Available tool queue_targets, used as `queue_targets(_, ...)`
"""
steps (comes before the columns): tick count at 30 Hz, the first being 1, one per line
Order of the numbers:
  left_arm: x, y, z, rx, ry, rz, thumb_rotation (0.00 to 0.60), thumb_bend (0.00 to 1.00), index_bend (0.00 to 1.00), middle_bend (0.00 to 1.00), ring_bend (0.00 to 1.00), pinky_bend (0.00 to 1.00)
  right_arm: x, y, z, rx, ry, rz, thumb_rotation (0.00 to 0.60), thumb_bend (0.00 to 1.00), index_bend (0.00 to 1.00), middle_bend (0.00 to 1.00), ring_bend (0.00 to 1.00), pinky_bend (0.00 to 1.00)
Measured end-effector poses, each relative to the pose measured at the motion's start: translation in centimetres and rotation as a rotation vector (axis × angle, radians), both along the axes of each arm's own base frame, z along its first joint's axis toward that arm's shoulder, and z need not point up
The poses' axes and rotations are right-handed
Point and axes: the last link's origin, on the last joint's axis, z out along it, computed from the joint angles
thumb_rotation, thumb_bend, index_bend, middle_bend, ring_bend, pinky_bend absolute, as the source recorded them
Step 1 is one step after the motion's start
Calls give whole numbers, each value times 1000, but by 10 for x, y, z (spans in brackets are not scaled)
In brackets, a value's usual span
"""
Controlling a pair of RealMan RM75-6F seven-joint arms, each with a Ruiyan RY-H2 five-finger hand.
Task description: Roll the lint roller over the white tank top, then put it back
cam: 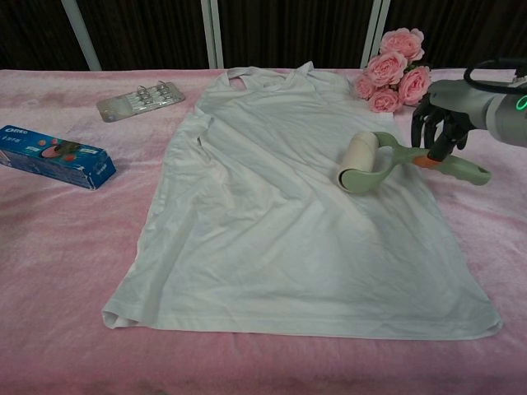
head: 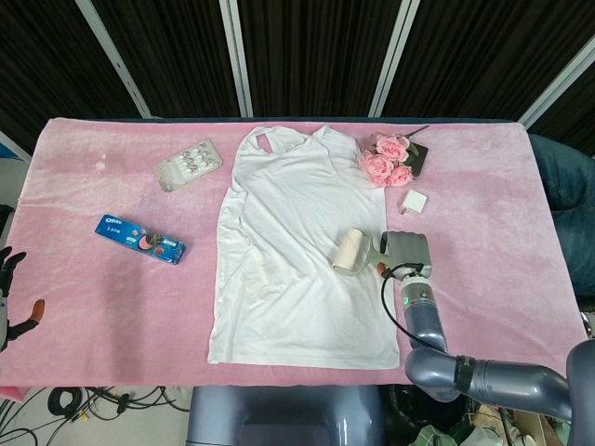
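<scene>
The white tank top (head: 302, 251) (cam: 288, 206) lies flat in the middle of the pink cloth, neck to the far side. My right hand (head: 407, 252) (cam: 445, 123) grips the green handle of the lint roller (head: 351, 254) (cam: 357, 162). The roller's white drum rests on the top's right side, near its edge. My left hand (head: 9, 288) hangs off the table's near left corner with fingers spread, holding nothing; the chest view does not show it.
Pink roses (head: 386, 158) (cam: 393, 78) and a small white charger block (head: 413, 202) lie just beyond the right hand. On the left sit a blue Oreo pack (head: 139, 239) (cam: 53, 155) and a blister pack (head: 187, 164) (cam: 140, 100).
</scene>
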Motion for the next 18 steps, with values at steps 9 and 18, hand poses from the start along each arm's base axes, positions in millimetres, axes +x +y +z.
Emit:
queue_targets(9,0,0,0,-2,1,0,600,355,124,40,47,226,4,-6,-7,3,15,3,600,613,750,582,539,432)
queue_targets(18,0,-1,0,-1,1,-1,600,355,124,40,46,228,14,-15,-9,26,5,-6,600,618,750,583,540,432)
